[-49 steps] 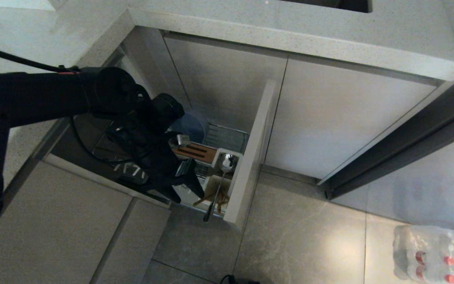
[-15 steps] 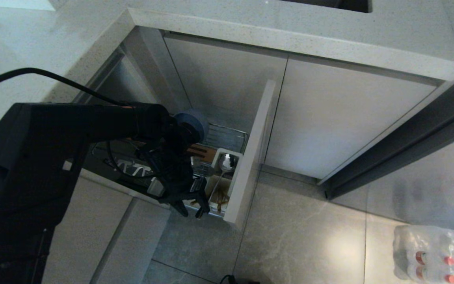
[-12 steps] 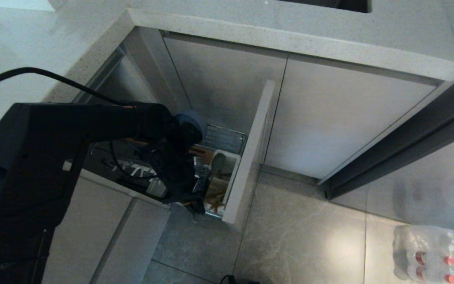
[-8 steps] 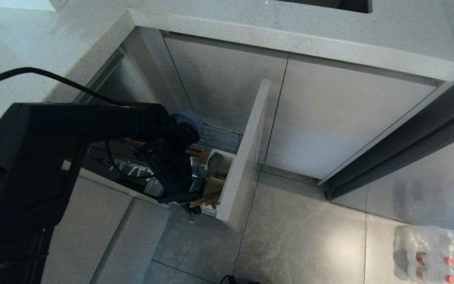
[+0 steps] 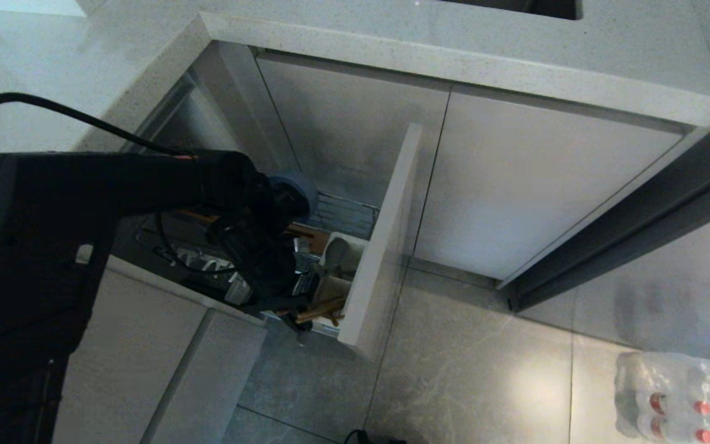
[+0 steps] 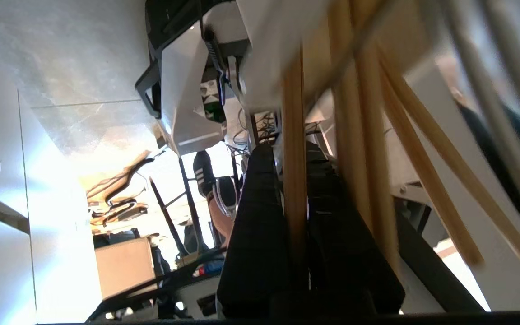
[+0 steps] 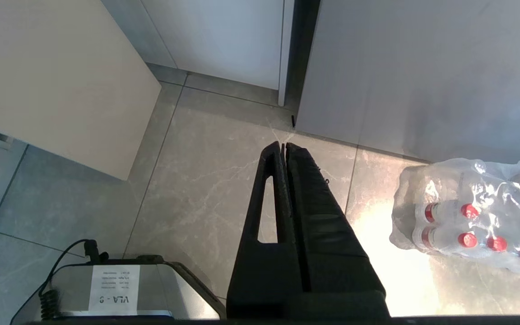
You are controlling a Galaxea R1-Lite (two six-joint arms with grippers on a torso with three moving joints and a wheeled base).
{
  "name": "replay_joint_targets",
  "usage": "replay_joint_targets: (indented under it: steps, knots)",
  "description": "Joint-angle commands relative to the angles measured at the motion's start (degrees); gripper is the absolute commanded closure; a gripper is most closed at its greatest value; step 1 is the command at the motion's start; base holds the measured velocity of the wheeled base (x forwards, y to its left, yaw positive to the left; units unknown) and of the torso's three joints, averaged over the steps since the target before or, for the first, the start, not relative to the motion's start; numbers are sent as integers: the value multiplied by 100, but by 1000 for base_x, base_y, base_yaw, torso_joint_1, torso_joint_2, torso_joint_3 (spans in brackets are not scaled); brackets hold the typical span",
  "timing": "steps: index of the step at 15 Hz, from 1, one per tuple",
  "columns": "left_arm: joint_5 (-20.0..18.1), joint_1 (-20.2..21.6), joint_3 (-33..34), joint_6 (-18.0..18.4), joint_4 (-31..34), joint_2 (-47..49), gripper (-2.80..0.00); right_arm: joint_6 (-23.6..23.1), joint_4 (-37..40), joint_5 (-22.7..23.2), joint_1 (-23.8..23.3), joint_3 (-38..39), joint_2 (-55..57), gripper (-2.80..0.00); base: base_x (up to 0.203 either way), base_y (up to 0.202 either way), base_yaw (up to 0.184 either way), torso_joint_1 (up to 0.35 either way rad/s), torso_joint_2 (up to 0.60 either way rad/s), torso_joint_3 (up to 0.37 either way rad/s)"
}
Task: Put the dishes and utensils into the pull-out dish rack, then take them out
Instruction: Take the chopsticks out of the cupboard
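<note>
One chopstick (image 6: 294, 149) is pinched in the left gripper (image 6: 295, 189) at the rack's cup (image 5: 336, 262): unloading; a straight lift is needed.

The left arm (image 5: 114, 203) reaches into the pulled-out dish rack (image 5: 346, 216) under the worktop (image 5: 453, 55). Its end effector (image 5: 296, 314) grips wooden chopsticks (image 5: 324, 306) beside the white cup (image 5: 342, 256). A blue plate (image 5: 299, 188) stands at 12 o'clock from it. Wrapped bottles (image 5: 681, 394) lie on the floor (image 5: 453, 370).
</note>
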Motion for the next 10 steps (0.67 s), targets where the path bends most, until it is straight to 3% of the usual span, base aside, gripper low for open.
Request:
replay_joint_targets:
  steps: [1,10]
  knots:
    - [-17,-1,6,-12,61,-175,0,0,-3,0,0,0,4,0,0,0,0,0,0,0]
    - [-31,-9,6,-21,161,-532,0,0,-3,0,0,0,4,0,0,0,0,0,0,0]
